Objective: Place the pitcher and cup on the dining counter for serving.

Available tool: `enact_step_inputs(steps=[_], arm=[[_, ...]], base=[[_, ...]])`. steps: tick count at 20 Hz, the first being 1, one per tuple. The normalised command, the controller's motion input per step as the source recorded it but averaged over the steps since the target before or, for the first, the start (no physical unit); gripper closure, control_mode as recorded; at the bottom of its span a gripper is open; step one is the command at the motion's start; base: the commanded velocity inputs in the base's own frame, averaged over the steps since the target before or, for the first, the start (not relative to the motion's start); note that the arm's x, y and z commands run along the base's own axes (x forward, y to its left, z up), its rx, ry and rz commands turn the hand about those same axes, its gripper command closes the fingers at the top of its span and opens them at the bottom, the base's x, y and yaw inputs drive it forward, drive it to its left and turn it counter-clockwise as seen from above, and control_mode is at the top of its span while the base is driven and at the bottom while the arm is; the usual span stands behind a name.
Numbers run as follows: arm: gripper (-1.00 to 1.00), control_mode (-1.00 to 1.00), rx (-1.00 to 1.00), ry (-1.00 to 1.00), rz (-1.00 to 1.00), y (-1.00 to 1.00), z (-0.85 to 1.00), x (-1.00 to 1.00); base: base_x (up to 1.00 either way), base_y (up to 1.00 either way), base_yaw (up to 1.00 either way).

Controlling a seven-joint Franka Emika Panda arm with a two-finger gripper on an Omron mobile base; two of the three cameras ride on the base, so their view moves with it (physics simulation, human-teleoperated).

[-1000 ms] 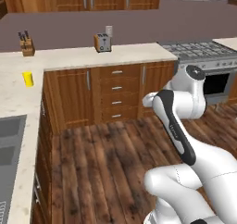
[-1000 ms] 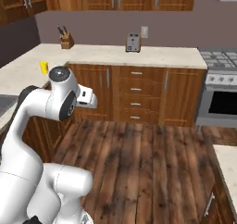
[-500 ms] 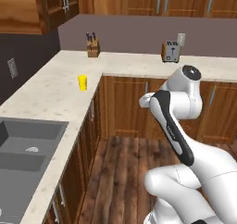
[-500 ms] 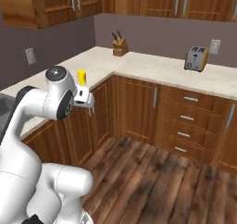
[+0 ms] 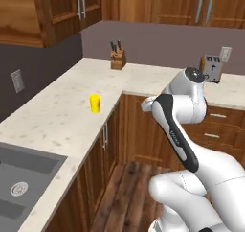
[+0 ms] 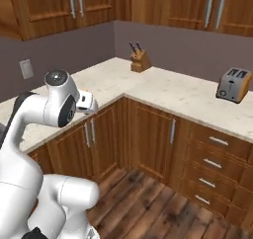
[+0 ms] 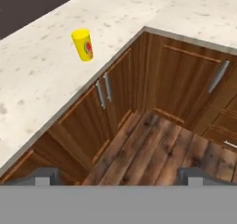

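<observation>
A: Start with the big picture. How far along is this?

B: Barely begun, I'd judge. The L-shaped worktop (image 5: pixel 62 116) with the sink (image 5: pixel 24 180) carries the cup (image 5: pixel 95 103), upright, close to the front edge, with bare stone all round it. That is the wrong surface for serving; the cup is not yet picked up, let alone delivered.

A: And the arm?

B: The white arm (image 5: pixel 177 130) is folded over the wooden floor (image 6: pixel 163 203) in the inside corner of the cabinets, well apart from the cup. From the hand view the cup (image 7: pixel 83 44) sits at about ten o'clock, with the cabinet doors (image 7: pixel 104 93) under the worktop edge between it and the hand.

A: Jaws?

B: Spread wide, nothing between them. Only the two dark tips show at the bottom of the hand view, gripper (image 7: pixel 118 177) aimed at the floor, not at the cup.

A: The pitcher? The dining counter?

B: I can't place either from here. What else stands on the worktop is a knife block (image 5: pixel 117 58) at the far wall, roughly twelve o'clock from the cup, and a toaster (image 6: pixel 233 85) along the other leg.

A: So what's left?

B: Everything, as I read it: reach the cup, grip it, carry it over, then the same for the pitcher.
</observation>
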Motion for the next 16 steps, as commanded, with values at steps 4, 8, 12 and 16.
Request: enact_step_inputs(steps=[4, 8, 12, 16], arm=[[-1.00, 1.00, 0.00, 0.00, 0.00, 0.00, 0.00, 0.00], [-1.00, 1.00, 0.00, 0.00, 0.00, 0.00, 0.00, 0.00], [-1.00, 1.00, 0.00, 0.00, 0.00, 0.00, 0.00, 0.00], [-1.00, 1.00, 0.00, 0.00, 0.00, 0.00, 0.00, 0.00]], base=[[1.00, -0.69, 0.41], [1.00, -0.51, 0.66], [0.96, -0.45, 0.73], [0.79, -0.52, 0.74]])
